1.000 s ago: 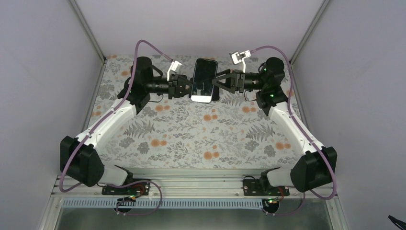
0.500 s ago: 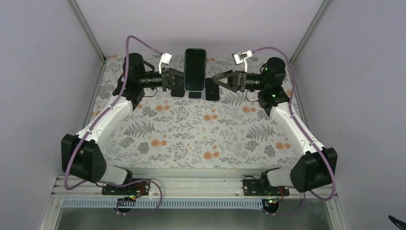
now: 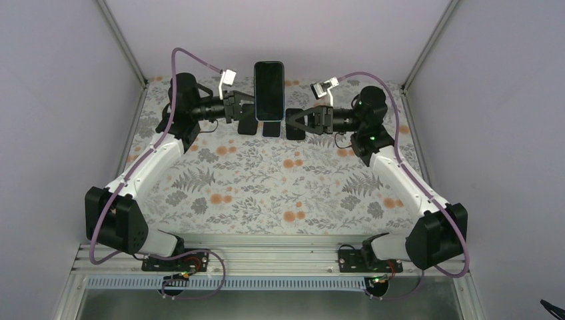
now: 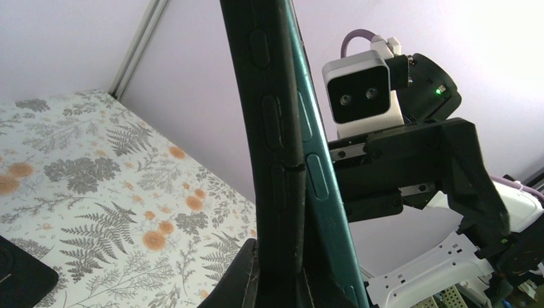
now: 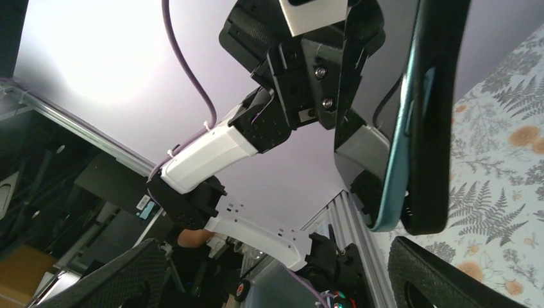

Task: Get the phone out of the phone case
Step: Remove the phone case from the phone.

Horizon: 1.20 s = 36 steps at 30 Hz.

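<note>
One teal-edged phone (image 3: 268, 87), upright in black moulded case (image 4: 263, 128), clamped by left gripper (image 3: 255, 113); right gripper (image 3: 293, 123) splayed open alongside.

- table (image 3: 266, 193): cover printed with grey ferns and orange blooms
- flat black pad (image 4: 19, 279) lies directly on the cover, type unclear

1. The phone (image 3: 269, 87): glossy black glass face, with a satin teal edge that looks like metal (clearest from the wrist cameras).
2. The phone case (image 4: 266, 128): smooth matt black, rubbery-looking.
3. The table cover (image 3: 266, 193): matt floral print, cloth or vinyl unclear.
4. The left arm (image 3: 150, 167): glossy white plastic shell, matt black joints.
5. The rail (image 3: 266, 263): bare brushed metal.
</note>
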Tool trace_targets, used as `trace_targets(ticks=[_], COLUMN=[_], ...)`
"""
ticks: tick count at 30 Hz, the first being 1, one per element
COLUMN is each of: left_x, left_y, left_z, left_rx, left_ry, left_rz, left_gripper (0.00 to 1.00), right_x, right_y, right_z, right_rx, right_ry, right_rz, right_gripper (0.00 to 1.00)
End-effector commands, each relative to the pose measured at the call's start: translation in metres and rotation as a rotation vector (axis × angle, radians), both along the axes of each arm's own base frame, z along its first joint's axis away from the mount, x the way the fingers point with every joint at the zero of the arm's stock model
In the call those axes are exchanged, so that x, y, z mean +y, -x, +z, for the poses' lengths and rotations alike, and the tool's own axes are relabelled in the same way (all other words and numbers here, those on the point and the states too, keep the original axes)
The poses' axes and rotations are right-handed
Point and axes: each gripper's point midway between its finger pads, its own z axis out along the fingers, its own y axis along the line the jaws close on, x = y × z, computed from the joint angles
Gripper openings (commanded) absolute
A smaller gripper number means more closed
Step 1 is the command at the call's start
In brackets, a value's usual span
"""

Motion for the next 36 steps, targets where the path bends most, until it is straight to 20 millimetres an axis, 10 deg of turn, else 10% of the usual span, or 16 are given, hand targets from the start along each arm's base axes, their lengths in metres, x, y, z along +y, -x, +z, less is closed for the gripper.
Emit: trace_targets(ticks=[1,36], left_x=[0.002,-0.032], left_y=[-0.001,0.022], left_z=[0.027,0.01], left_rx=[-0.109,-0.148], left_ry=[0.032,-0.026], left_rz=[0.017,-0.063], left_gripper=[0.02,0.02], right_x=[0.006,0.016], right_y=[0.002,-0.044], right_z=[0.003,-0.015], right_rx=[0.014,0.101], right_ry=[-0.009,0.034], right_rz=[0.007,-0.16], right_gripper=[0.82,0.48])
